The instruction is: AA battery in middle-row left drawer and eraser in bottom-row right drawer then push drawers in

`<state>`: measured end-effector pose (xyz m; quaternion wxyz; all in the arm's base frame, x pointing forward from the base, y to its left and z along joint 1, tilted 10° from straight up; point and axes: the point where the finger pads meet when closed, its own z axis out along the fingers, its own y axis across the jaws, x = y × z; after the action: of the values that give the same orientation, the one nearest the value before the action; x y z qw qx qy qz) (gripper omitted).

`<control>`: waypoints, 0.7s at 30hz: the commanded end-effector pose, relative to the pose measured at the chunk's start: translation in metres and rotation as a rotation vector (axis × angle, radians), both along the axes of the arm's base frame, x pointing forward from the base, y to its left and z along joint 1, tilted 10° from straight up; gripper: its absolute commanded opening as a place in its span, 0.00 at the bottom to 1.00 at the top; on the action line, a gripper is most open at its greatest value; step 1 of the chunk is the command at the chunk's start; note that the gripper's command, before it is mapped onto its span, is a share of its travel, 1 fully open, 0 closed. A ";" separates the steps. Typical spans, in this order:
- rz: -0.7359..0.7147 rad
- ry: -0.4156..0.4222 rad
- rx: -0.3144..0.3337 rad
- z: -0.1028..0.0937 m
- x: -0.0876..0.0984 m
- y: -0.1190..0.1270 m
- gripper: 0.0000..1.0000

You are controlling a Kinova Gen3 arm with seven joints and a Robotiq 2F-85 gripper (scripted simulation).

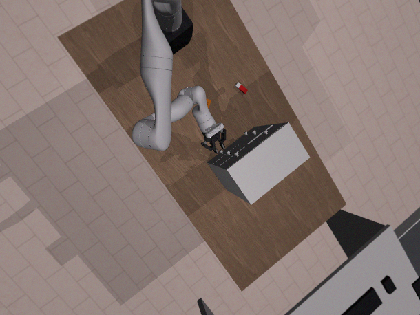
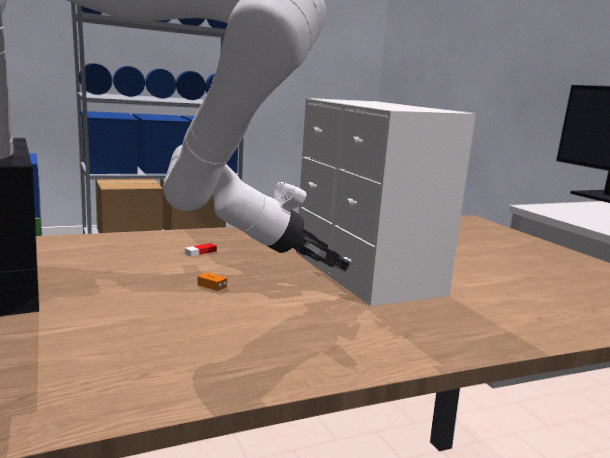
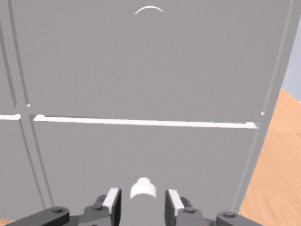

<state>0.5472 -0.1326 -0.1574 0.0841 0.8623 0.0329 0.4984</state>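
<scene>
And here's the tool (image 1: 219, 150) (image 2: 345, 264) (image 3: 143, 203), right up at the front of the chest (image 1: 268, 163) (image 2: 420, 200) (image 3: 284, 59), partway open, with a finger on each side of the small pale knob (image 1: 221, 151) (image 2: 347, 259) (image 3: 144, 190). There's a gap on either side of that knob in the wrist view, so nothing is gripped. It's the right drawer of the bottom row (image 2: 360, 275) (image 3: 198, 159) in front of the tool, and its face looks flush with the chest.

Straight above the tool, the right drawer of the middle row (image 2: 360, 215) (image 3: 198, 64) looks pushed in too. Up and to the left of the tool, as you face the fronts, sits the left drawer of the middle row (image 2: 320, 197) (image 3: 4, 84), also looking shut.

Now the eraser (image 1: 242, 88) (image 2: 201, 249), red with a white end: it's lying flat on the desk (image 1: 213, 223) (image 2: 150, 350) (image 3: 286, 164), well behind the tool and off to the left as you face the drawers. Nearer the line of the arm, also behind the tool, there's an orange block (image 1: 208, 103) (image 2: 212, 281) with two silvery dots on one end, flat on the desk; the wrist partly covers it from above. As for the AA battery, I can't tell where it is from these views.

The chest stands upright ahead of the tool, and the arm reaches down to it at a slant.
</scene>
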 end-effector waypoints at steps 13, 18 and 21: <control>0.002 -0.004 -0.003 0.002 0.008 0.000 0.33; 0.002 -0.004 -0.003 0.002 0.008 0.000 0.33; 0.002 -0.004 -0.003 0.002 0.008 0.000 0.33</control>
<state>0.5547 -0.1328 -0.1565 0.0847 0.8616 0.0339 0.4993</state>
